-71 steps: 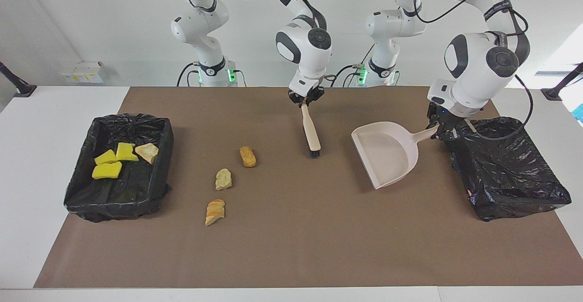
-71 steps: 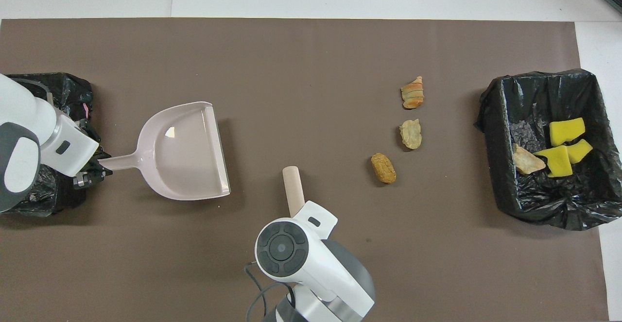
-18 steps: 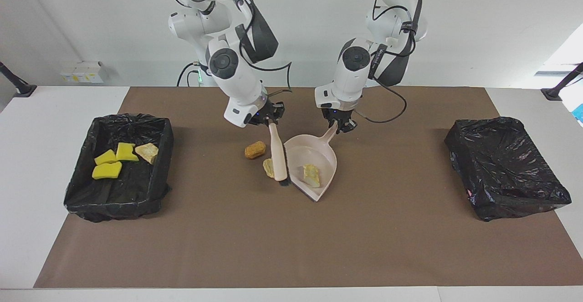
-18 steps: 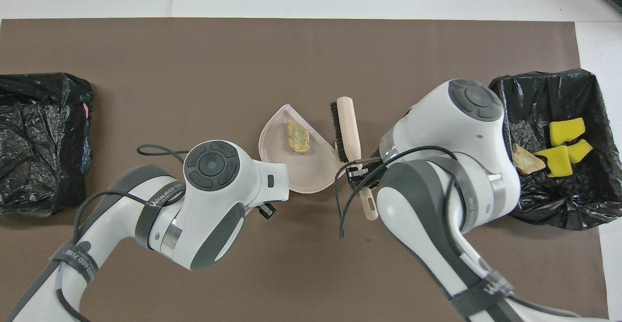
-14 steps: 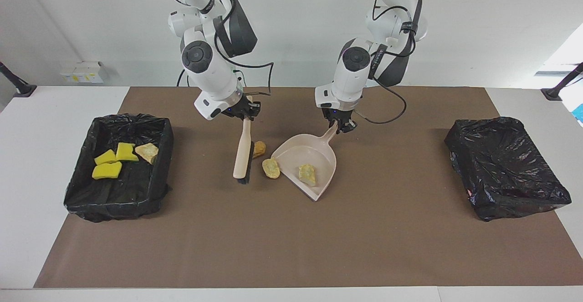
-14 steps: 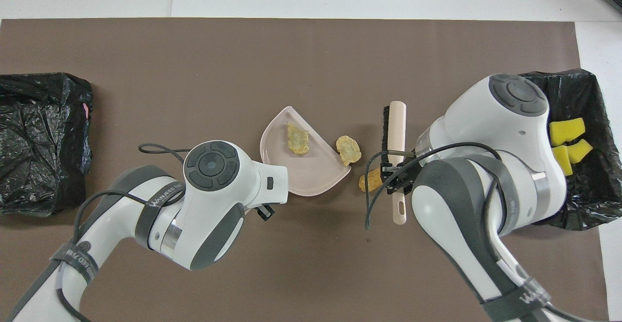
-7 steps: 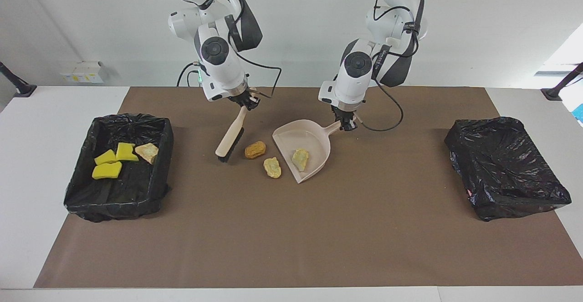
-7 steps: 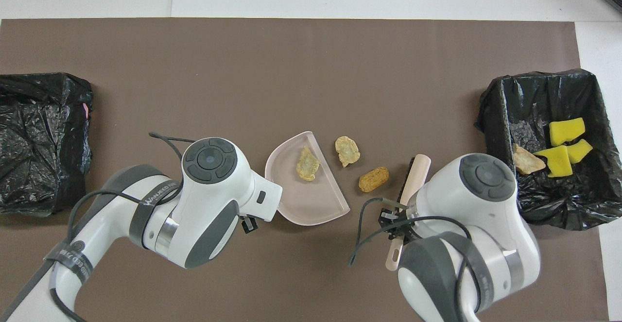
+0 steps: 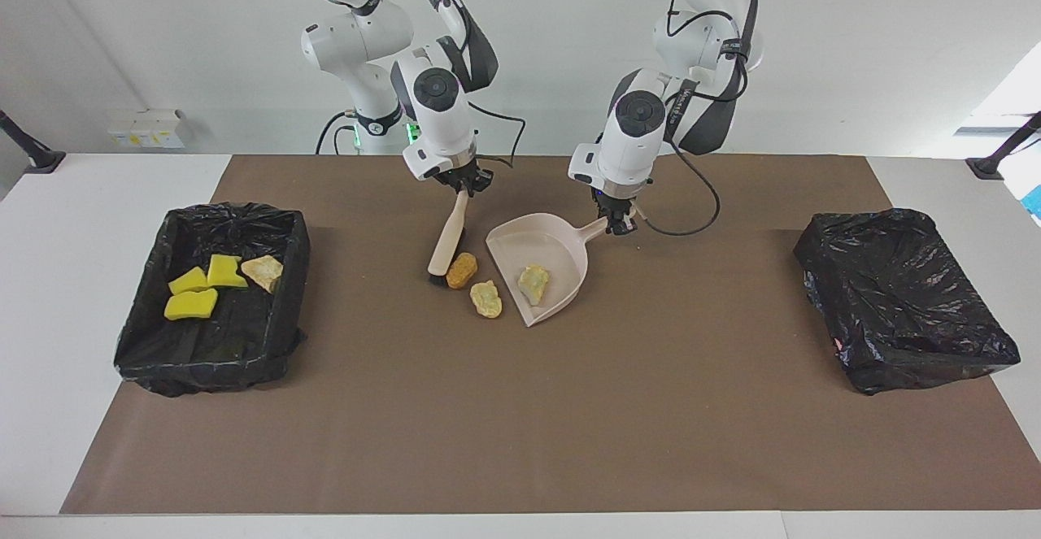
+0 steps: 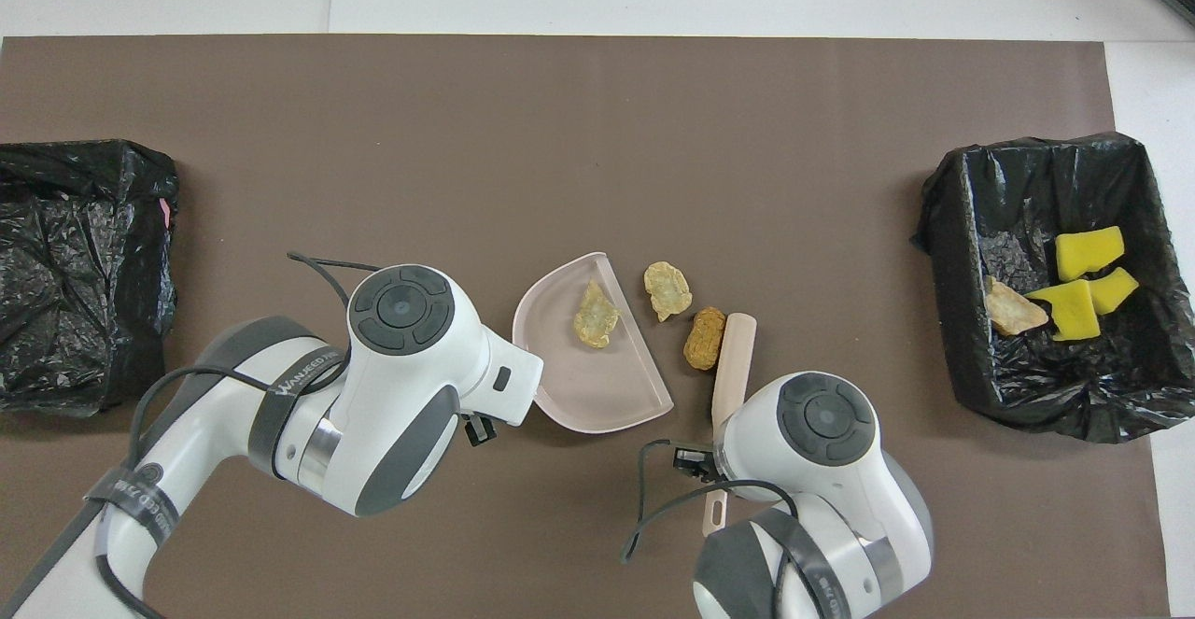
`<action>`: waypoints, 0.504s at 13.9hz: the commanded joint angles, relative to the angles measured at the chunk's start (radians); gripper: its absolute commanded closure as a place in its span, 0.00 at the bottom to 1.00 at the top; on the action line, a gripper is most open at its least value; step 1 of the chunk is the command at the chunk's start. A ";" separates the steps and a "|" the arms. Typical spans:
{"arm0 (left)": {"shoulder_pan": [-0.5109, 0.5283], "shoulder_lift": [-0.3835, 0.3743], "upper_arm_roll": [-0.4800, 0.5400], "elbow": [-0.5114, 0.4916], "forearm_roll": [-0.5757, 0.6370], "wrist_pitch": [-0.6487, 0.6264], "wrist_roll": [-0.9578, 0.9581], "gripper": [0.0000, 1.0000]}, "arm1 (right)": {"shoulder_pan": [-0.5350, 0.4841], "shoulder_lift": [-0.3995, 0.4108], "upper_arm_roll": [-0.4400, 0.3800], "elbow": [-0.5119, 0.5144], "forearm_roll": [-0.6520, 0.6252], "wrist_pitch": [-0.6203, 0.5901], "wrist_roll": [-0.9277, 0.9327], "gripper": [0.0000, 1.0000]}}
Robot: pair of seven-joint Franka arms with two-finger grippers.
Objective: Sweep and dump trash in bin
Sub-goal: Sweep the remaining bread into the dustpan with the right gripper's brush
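My right gripper (image 9: 461,184) is clamped on the handle of the brush (image 9: 448,240), which slants down to the mat with its bristles touching the orange-brown lump (image 9: 461,270). That lump lies on the dustpan side of the bristles, so I judge the coming stroke has to push toward the left arm's end of the table. My left gripper (image 9: 617,223) is closed on the handle of the dustpan (image 9: 561,249), whose open lip faces the brush; one pale scrap (image 9: 533,280) already sits inside. A second pale scrap (image 9: 486,298) lies on the mat just off the lip, a little farther from the robots than the orange lump. The brush's long axis runs roughly parallel to the lip, which suits a sideways sweep. The lined bin (image 9: 290,234) holding four scraps stands well apart at the right arm's end, with open mat between.
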 commanded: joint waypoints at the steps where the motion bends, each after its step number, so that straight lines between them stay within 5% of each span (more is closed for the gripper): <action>1: -0.005 -0.022 0.005 -0.025 -0.007 0.026 -0.011 1.00 | -0.007 0.059 0.004 0.069 -0.035 0.005 -0.243 1.00; 7: -0.005 -0.025 0.004 -0.030 -0.007 0.027 -0.065 1.00 | 0.105 0.083 0.010 0.159 0.095 -0.015 -0.448 1.00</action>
